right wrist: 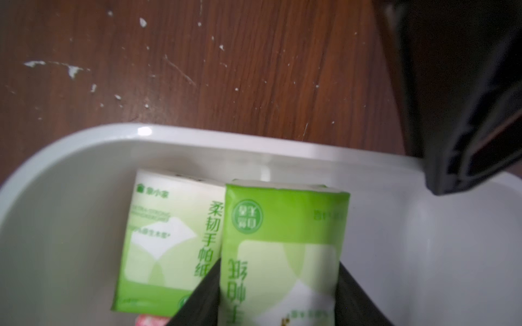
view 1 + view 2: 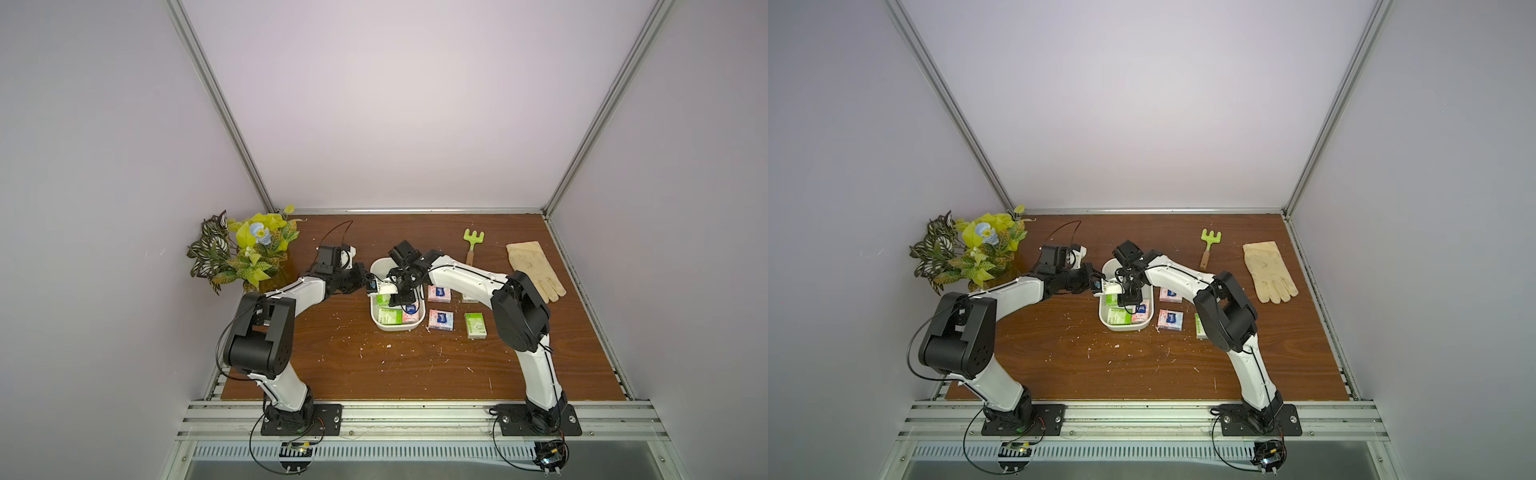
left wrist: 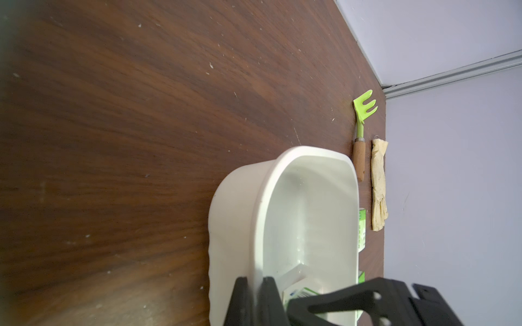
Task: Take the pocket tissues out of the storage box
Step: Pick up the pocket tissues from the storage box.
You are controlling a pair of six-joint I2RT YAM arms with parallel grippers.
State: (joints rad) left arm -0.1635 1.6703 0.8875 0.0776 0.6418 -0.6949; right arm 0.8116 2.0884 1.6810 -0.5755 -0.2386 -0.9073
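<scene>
The white storage box [image 2: 397,328] [image 2: 1125,328] stands mid-table. My left gripper [image 2: 371,287] [image 3: 255,282] is shut on its left wall [image 3: 310,149], one finger on each side. My right gripper [image 2: 397,300] [image 1: 279,296] reaches into the box, shut on a green packet of pocket tissues [image 1: 285,240] [image 2: 384,300] that is raised above the box floor. Below it lie another green packet [image 1: 169,240] [image 2: 390,319] and a pink one [image 2: 411,318]. Right of the box, on the table, lie two pink packets [image 2: 439,293] [image 2: 441,320] and a green one [image 2: 476,325]; a second green one [image 2: 469,297] is half hidden by my right arm.
A green hand rake [image 2: 473,243] and a beige glove [image 2: 534,270] lie at the back right. A potted artificial plant [image 2: 245,249] stands at the back left, close behind my left arm. White flecks dot the brown tabletop [image 2: 374,365].
</scene>
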